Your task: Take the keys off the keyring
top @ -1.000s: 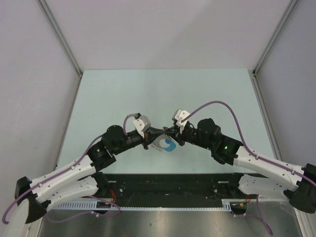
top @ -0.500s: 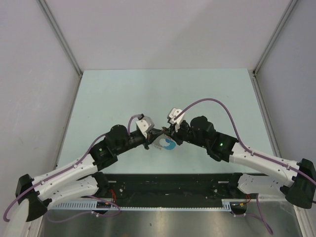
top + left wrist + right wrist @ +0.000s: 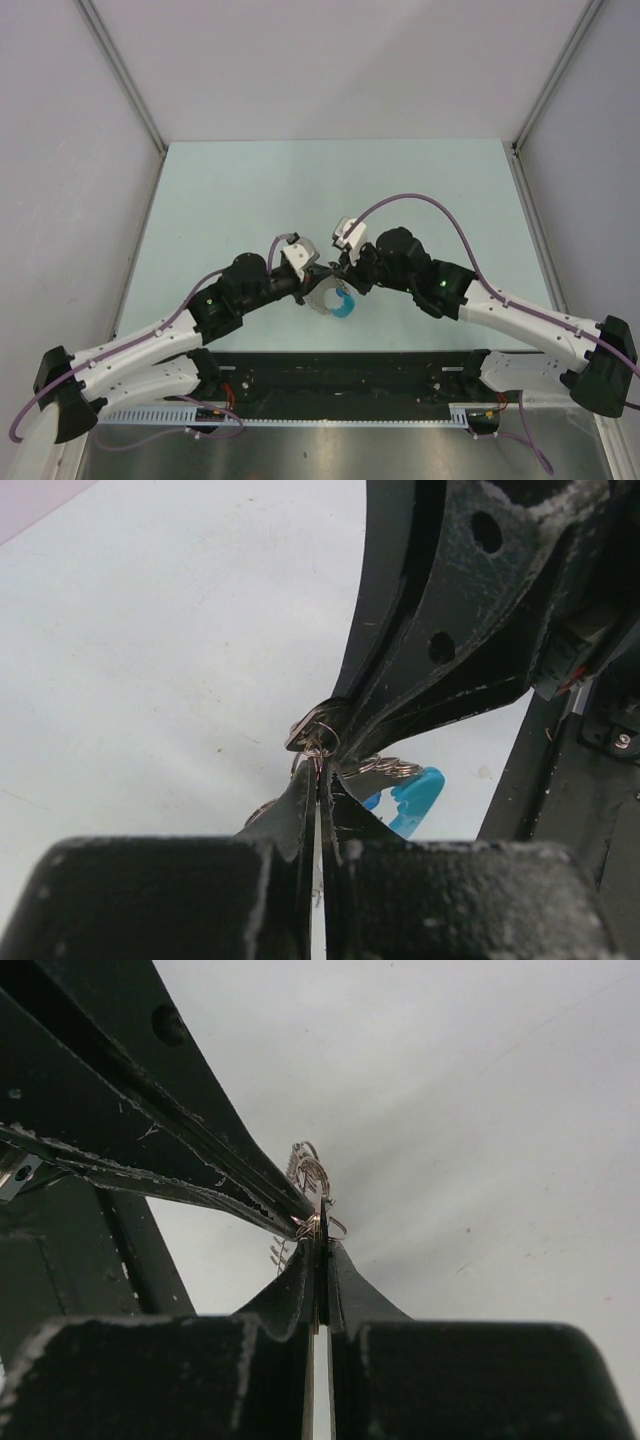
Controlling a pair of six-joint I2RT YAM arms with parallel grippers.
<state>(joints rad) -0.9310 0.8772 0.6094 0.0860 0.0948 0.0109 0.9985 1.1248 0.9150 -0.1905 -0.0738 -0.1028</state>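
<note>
Arms (image 3: 150, 345): two, white and black, reaching in from the near edge and meeting tip to tip over the middle of the tabletop.
Cables (image 3: 430, 205): two, purple, one looping along each arm.
Lights (image 3: 443, 291): two, small and green, both glowing on the right arm.
Left pincer (image 3: 316, 278): one, fingers pressed together with only a hairline between them, nipping the thin wire of the keyring (image 3: 322, 742) right at its tips.
Right pincer (image 3: 336, 272): one, squeezed just as narrow, gripping a flat silvery piece of the keys, nose to nose with the left one.
Keys (image 3: 327, 298): one small bunch, hanging from the two meeting tips on their near side; too tightly bunched to count, and I cannot tell whether it touches the tabletop.
Blue piece (image 3: 412, 795): one, bright, beside the toothed silvery blades.
Tabletop (image 3: 250, 190): one, pale green, stretching beyond the pincers.
Walls (image 3: 330, 70): plain pale grey, rising behind and at both sides.
</note>
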